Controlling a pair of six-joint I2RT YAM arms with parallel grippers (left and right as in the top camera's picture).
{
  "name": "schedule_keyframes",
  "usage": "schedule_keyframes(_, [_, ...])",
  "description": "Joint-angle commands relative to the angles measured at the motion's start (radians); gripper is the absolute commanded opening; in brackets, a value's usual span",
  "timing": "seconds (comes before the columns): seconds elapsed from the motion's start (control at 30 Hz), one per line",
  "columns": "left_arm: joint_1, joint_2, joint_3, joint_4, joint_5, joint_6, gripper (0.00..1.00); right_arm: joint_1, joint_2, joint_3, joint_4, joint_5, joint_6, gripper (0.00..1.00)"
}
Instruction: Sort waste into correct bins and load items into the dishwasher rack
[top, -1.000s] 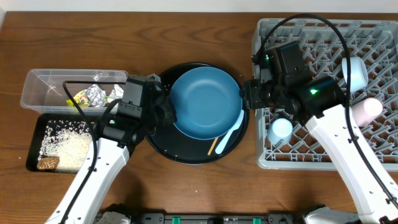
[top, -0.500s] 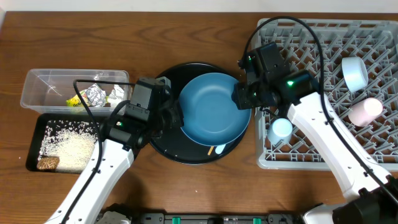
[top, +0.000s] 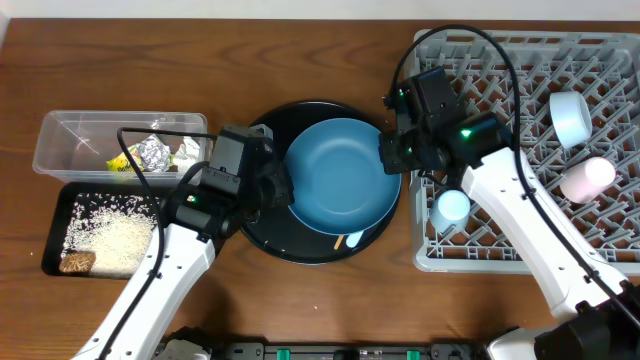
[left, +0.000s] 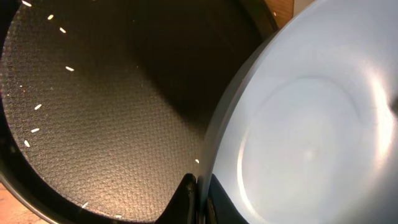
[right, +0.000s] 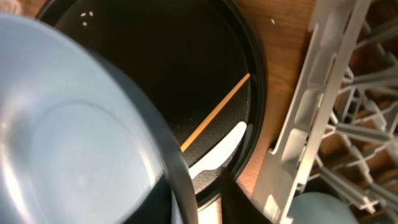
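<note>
The plate is just left of the rack, over the round tray. The left gripper pinches its rim farthest from the rack. The right gripper straddles the rim nearest the rack; whether it is clamped is unclear. The right arm is nearer the rack.

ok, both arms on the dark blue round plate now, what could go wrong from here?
1. The right gripper straddles the rim of the dark blue round plate, with a gap visible. If the left gripper releases early, the plate may drop.
2. A thin wooden chopstick and white plastic spoon lie underneath on the large round black tray. A slip could scatter them.
</note>
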Motion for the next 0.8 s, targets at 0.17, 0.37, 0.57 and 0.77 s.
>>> schedule_keyframes(0.17, [-0.003,-0.006,0.008,-0.001,-0.009,0.018,0.06,0.021,-0.007,-0.005,-0.005,0.011,-0.001,0.04])
schedule_keyframes(0.37, [-0.003,-0.006,0.008,0.0,-0.01,0.019,0.06,0.021,-0.011,-0.001,0.003,0.005,0.001,0.01])
schedule_keyframes(0.57, [-0.002,-0.032,0.064,0.012,-0.008,0.066,0.33,0.008,-0.054,0.037,-0.009,0.008,0.0,0.01])
schedule_keyframes(0.77, [-0.002,-0.111,0.176,0.011,-0.009,0.078,0.55,-0.053,-0.124,0.096,-0.09,0.049,0.005,0.01])
